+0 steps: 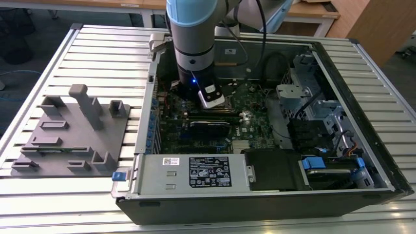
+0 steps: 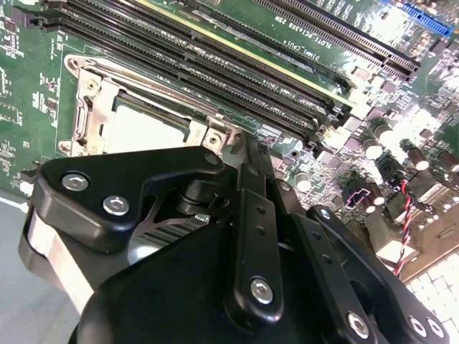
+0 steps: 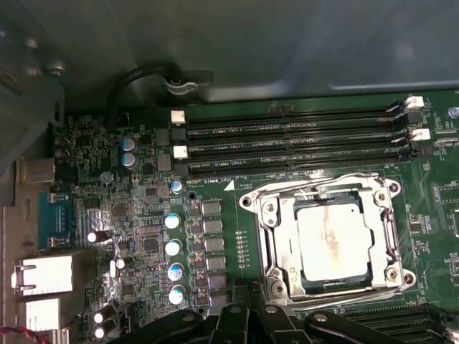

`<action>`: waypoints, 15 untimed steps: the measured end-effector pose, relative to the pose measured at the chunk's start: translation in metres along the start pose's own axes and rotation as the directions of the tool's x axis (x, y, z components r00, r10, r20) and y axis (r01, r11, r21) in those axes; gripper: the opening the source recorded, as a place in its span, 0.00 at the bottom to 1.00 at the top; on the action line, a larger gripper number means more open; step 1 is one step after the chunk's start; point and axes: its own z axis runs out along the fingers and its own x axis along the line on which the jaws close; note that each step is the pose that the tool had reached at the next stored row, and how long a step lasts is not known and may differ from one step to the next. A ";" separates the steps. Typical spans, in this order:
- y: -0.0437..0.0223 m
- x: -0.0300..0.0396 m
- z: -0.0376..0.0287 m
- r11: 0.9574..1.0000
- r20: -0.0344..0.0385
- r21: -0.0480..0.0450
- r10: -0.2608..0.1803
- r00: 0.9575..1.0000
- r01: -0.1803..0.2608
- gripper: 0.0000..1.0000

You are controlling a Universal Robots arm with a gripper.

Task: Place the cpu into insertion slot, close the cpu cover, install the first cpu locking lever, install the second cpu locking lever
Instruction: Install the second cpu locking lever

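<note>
cpu: small flat square chip with dull silver-grey metal top, seated flat in the socket; also seen in the second wrist view
insertion slot: square dark socket with silvery metal rim on the green circuit board, just beside the long black memory slots
cpu cover: thin silvery frame plate with cut-out centre, looks folded down around the chip, chip top showing through the cut-out
locking levers: thin wire rods along the socket edges, too fine to tell if latched
gripper: black linkage fingers, tips brought together just beside the socket corner; looks clenched, nothing visibly held
arm: grey and light-blue robot arm reaching down into the open black computer case over the board
step (judgement): placing done, cover seemingly down; lever work in hand
next move needs (judgement): fine tip placement on a thin lever, push down and sideways under its hook without scraping the board
risk: tips slipping off the springy wire
</note>
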 end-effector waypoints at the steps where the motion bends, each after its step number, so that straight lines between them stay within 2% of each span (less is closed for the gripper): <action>1: 0.0000 0.0000 0.0001 1.000 0.000 0.003 0.000 1.000 0.000 0.10; 6: -0.0001 0.0000 0.0004 1.000 0.003 0.022 -0.002 1.000 0.002 0.10; 11: 0.0001 0.0000 0.0008 1.000 0.003 0.022 -0.002 1.000 0.002 0.10; 15: 0.0030 0.0004 0.0012 1.000 0.002 0.022 -0.002 1.000 0.002 0.10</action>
